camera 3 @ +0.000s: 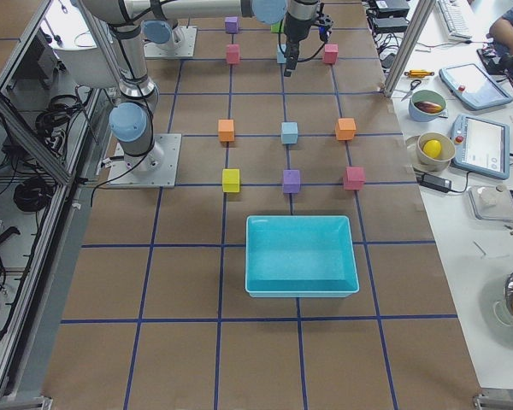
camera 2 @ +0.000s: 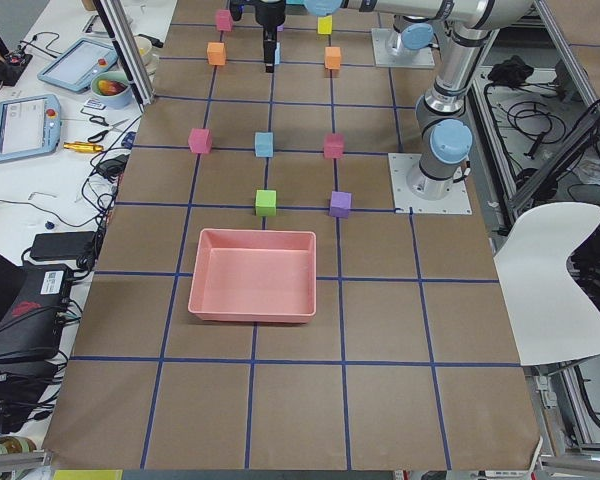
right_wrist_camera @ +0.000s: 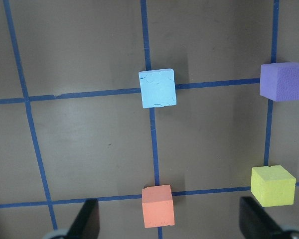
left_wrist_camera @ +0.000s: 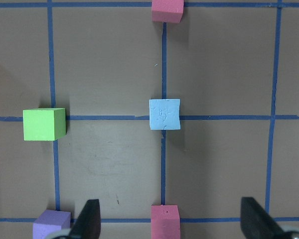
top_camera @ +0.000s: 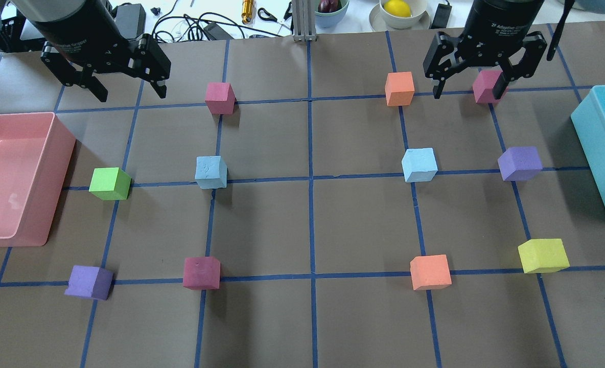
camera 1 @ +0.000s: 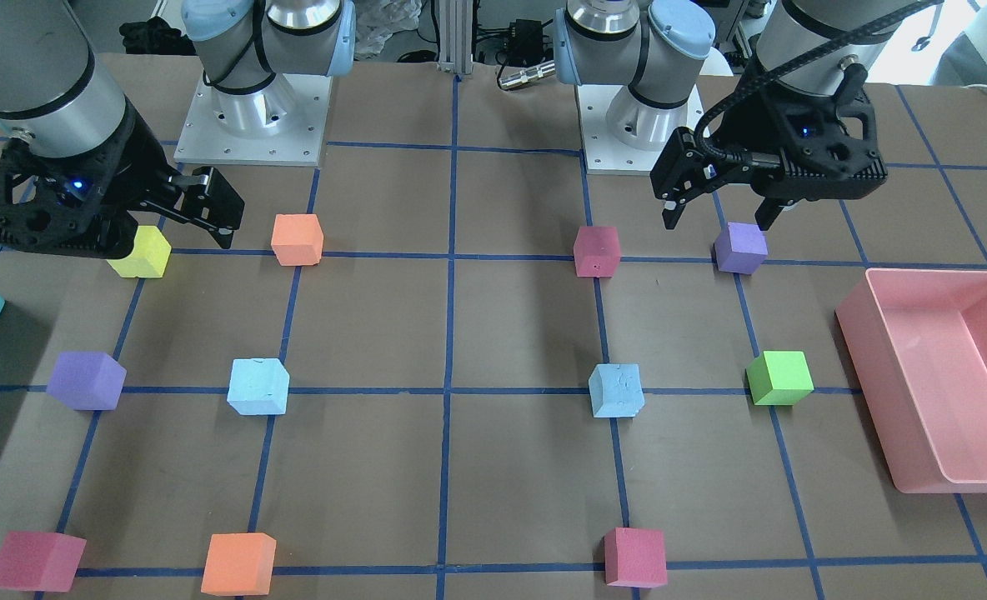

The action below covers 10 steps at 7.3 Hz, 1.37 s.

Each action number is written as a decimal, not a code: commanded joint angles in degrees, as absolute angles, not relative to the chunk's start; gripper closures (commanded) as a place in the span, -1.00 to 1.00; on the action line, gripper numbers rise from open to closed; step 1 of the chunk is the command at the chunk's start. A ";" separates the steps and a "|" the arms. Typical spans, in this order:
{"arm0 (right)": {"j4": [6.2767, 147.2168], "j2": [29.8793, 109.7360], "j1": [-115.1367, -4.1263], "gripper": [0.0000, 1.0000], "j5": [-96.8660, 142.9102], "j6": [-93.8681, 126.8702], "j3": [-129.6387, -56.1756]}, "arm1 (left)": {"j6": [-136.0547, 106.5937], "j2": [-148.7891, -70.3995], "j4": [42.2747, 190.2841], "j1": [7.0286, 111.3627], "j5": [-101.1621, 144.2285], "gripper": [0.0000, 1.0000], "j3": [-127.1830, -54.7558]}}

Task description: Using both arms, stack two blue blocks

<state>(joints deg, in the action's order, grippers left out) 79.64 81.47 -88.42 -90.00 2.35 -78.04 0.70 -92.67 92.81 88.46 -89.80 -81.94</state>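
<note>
Two pale blue blocks lie apart on the brown table, each on a blue tape line. One blue block point(top_camera: 211, 172) is on my left side and shows in the left wrist view point(left_wrist_camera: 164, 114). The other blue block point(top_camera: 419, 164) is on my right side and shows in the right wrist view point(right_wrist_camera: 157, 88). My left gripper point(top_camera: 131, 94) hangs open and empty, high above the table's far left part, but on the right in the front-facing view point(camera 1: 718, 223). My right gripper point(top_camera: 468, 94) hangs open and empty, high over the far right part. Neither touches a block.
A pink bin point(top_camera: 60, 179) stands at the left edge and a teal bin point(top_camera: 591, 153) at the right edge. Other cubes lie on the grid: green point(top_camera: 109, 183), purple point(top_camera: 520, 163), magenta point(top_camera: 219, 98), orange point(top_camera: 399, 89), yellow point(top_camera: 542, 255) and more.
</note>
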 commanded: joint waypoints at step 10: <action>108.56 69.00 -88.15 -1.00 -88.69 -5.30 -93.56 | -0.52 -109.58 66.04 88.77 -88.95 -1.00 -95.96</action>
<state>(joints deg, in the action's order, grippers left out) 101.70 69.45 -88.11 -89.02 -0.66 -88.39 -0.25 -107.61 69.88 88.72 -89.06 -94.01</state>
